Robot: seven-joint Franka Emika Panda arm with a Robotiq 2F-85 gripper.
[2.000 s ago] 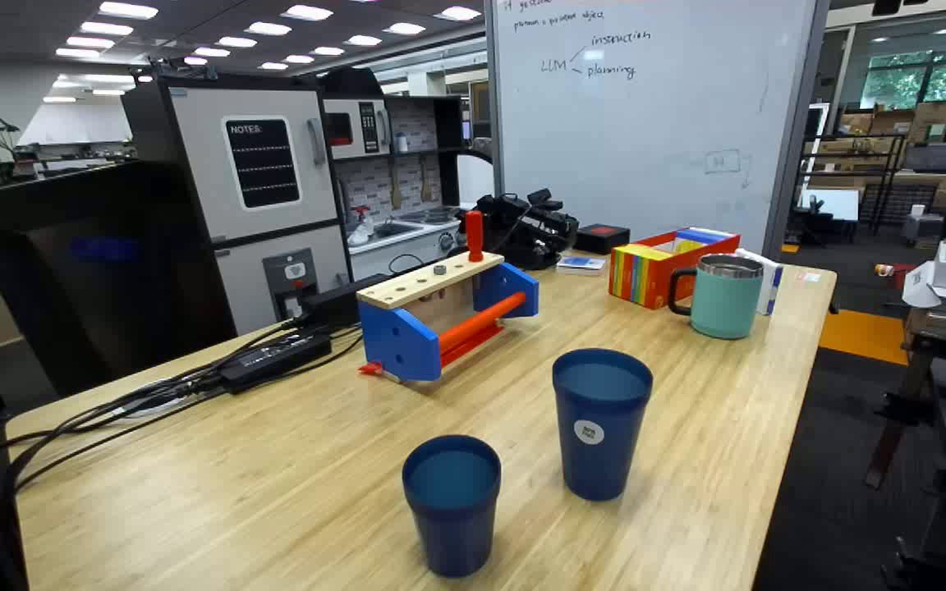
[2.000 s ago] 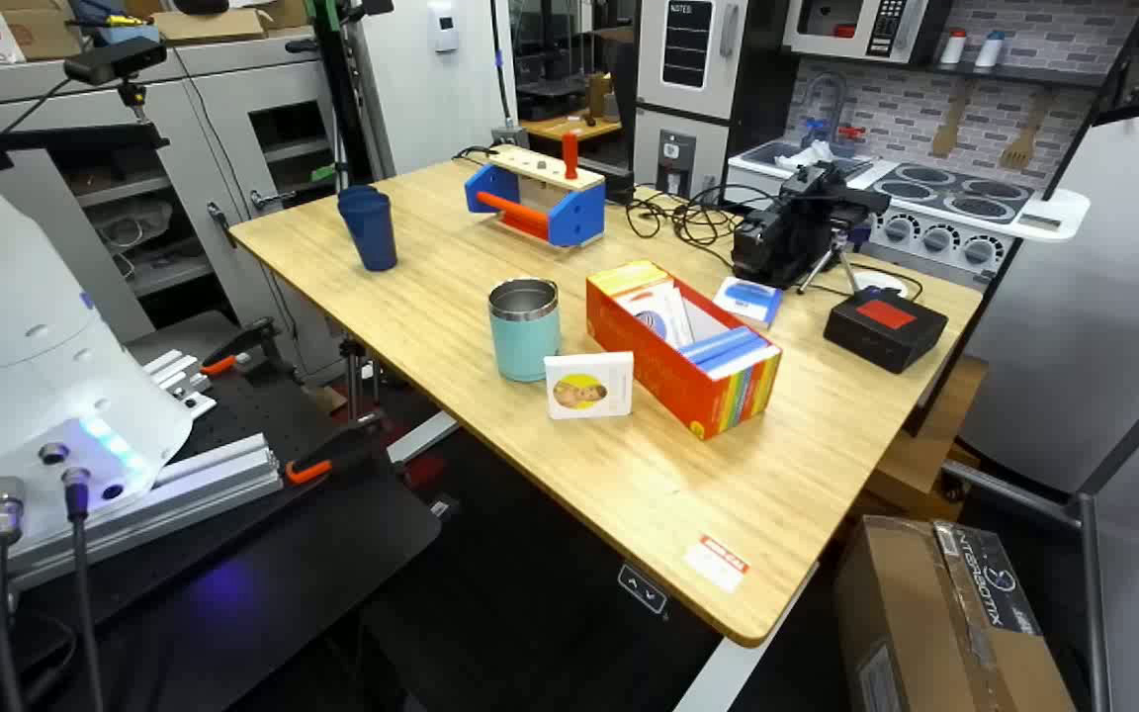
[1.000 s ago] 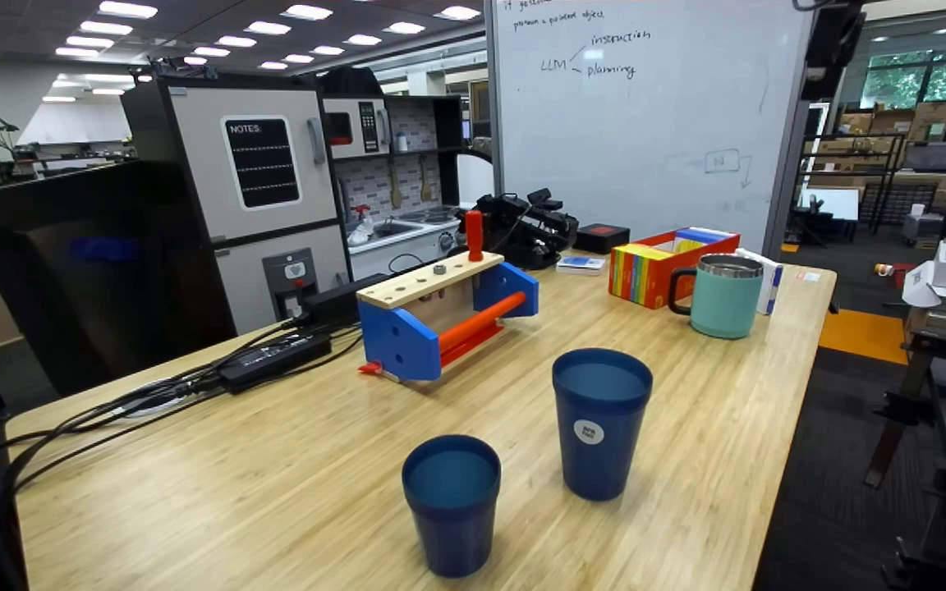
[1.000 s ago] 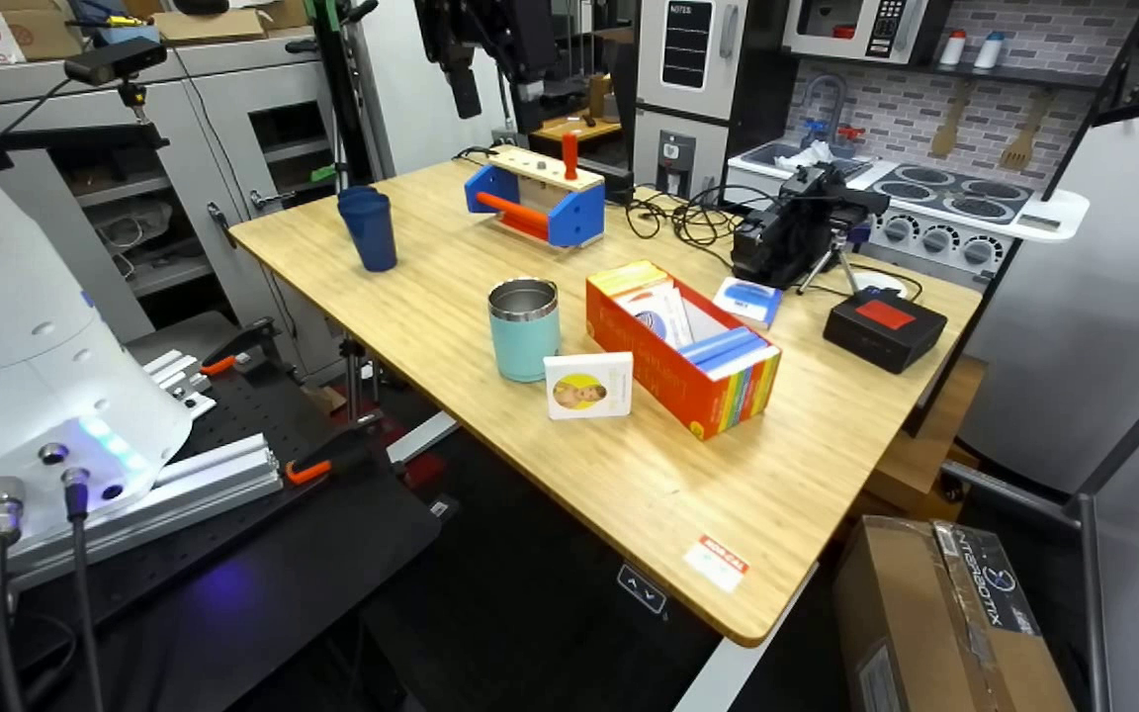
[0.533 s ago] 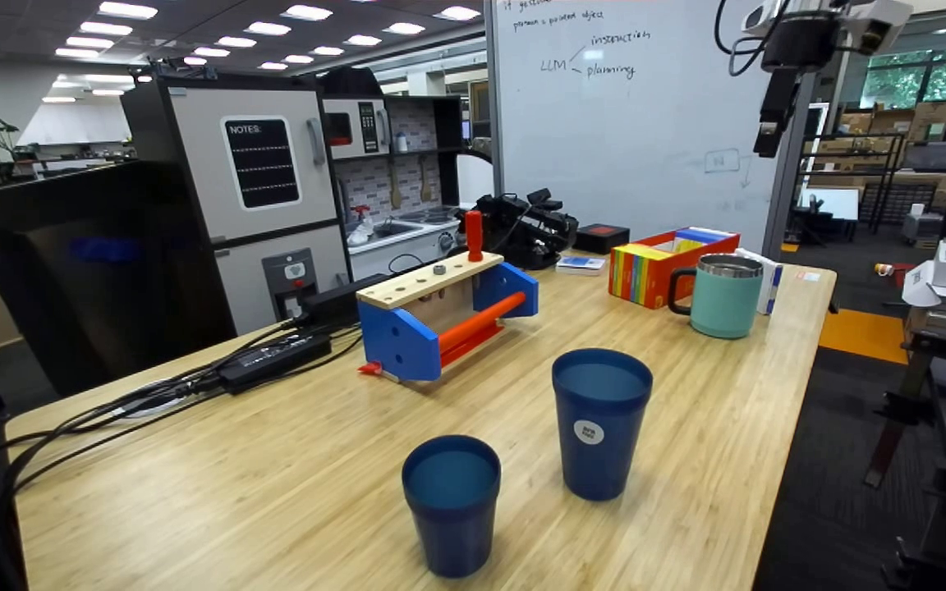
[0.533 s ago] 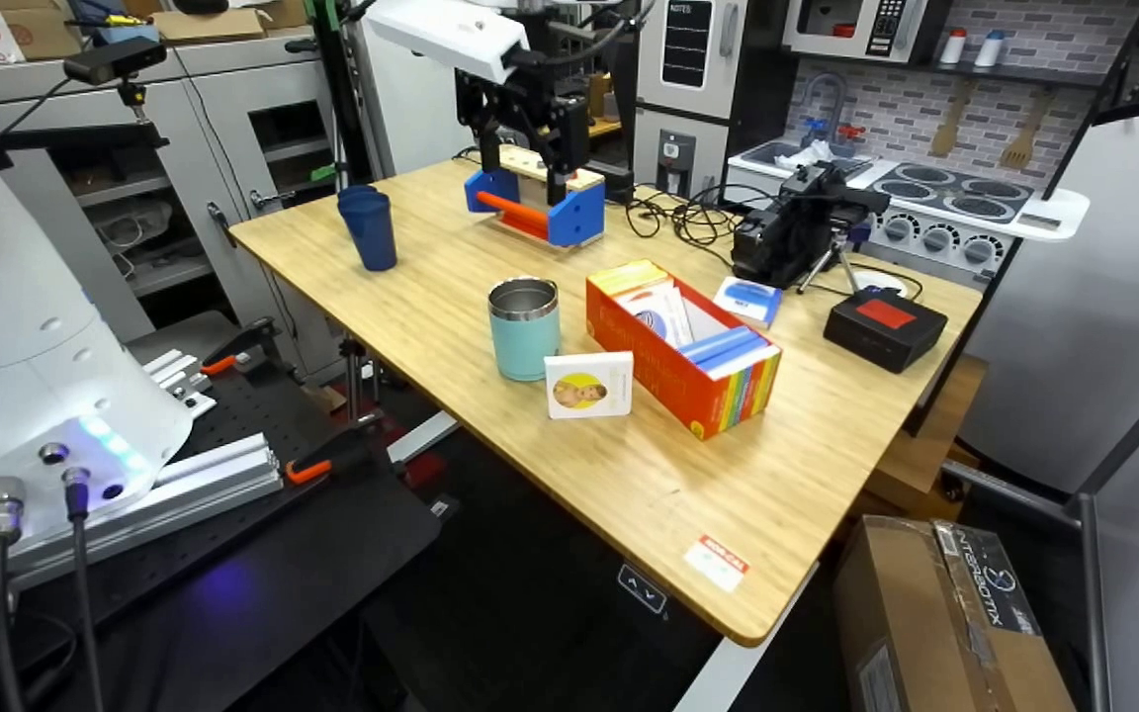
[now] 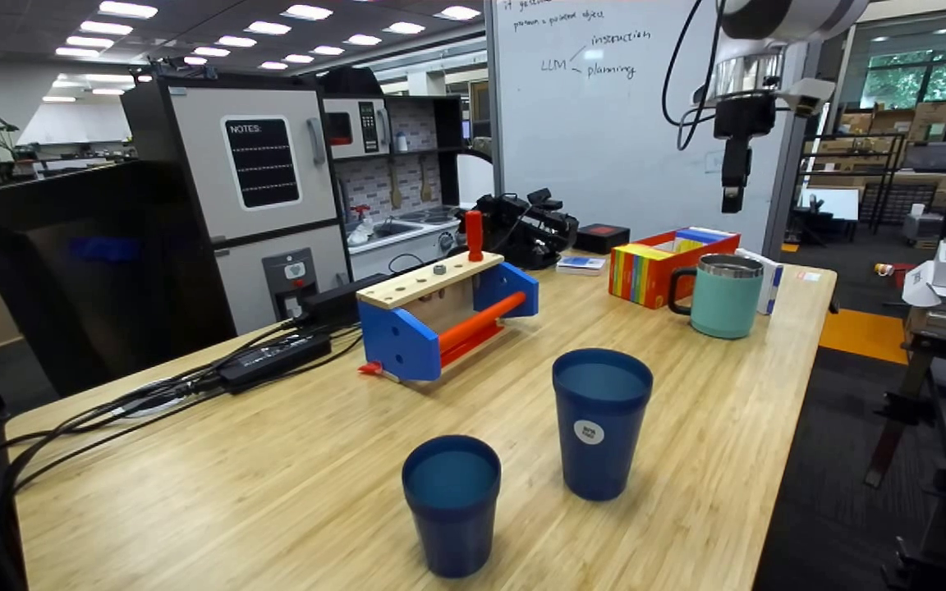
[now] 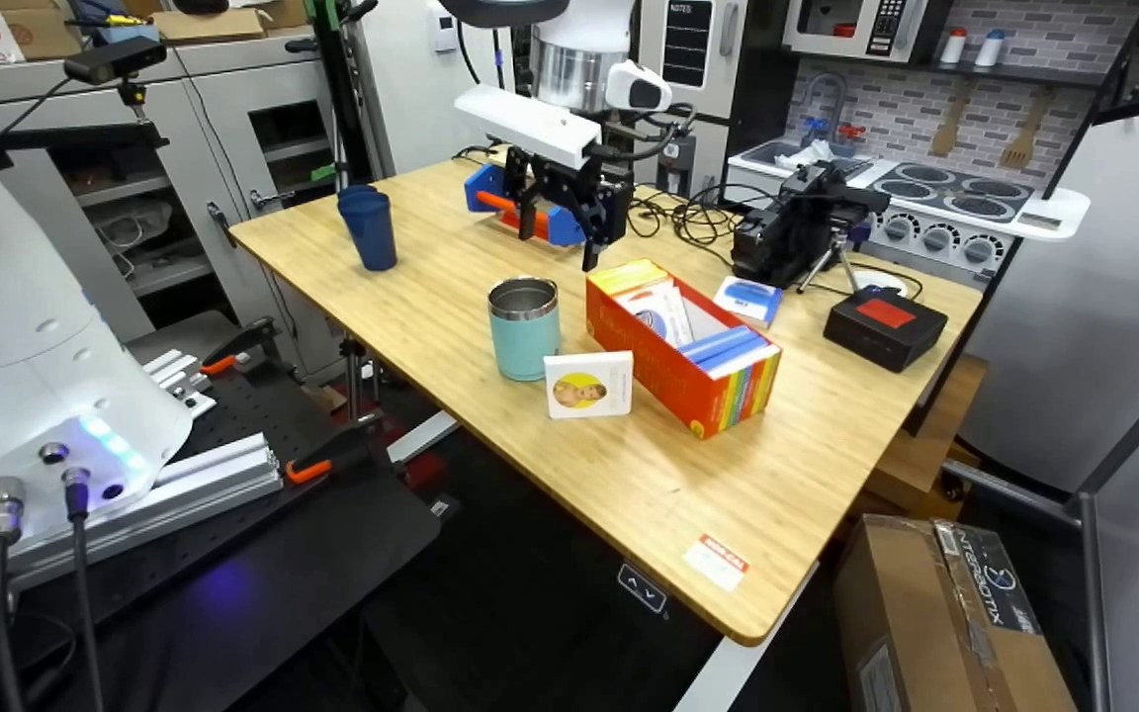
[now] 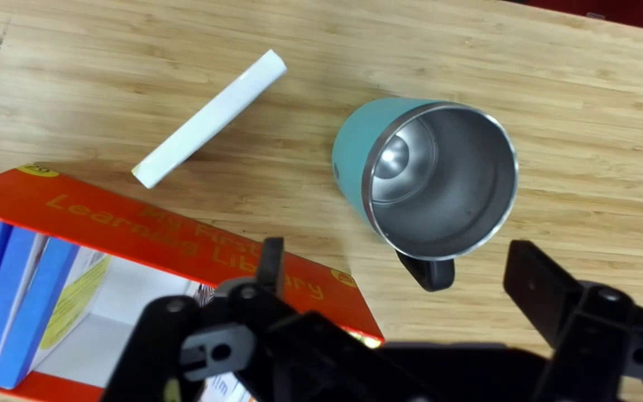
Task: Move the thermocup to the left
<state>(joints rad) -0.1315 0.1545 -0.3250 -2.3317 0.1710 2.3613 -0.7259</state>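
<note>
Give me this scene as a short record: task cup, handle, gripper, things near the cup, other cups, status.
task cup: teal thermocup, upright on the table
handle: black handle on its side
gripper: open, above the table, holding nothing
near the cup: small white book standing on edge; red book box
other cups: two, upright in an exterior view: nearer blue cup, farther blue cup
status: thermocup not yet grasped

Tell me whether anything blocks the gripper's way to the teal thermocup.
Nothing visible stands between the open gripper and the thermocup lower down. The red book box sits close beside the cup, though: in the wrist view one fingertip overlaps its wall, so it might catch there on a straight descent.
</note>
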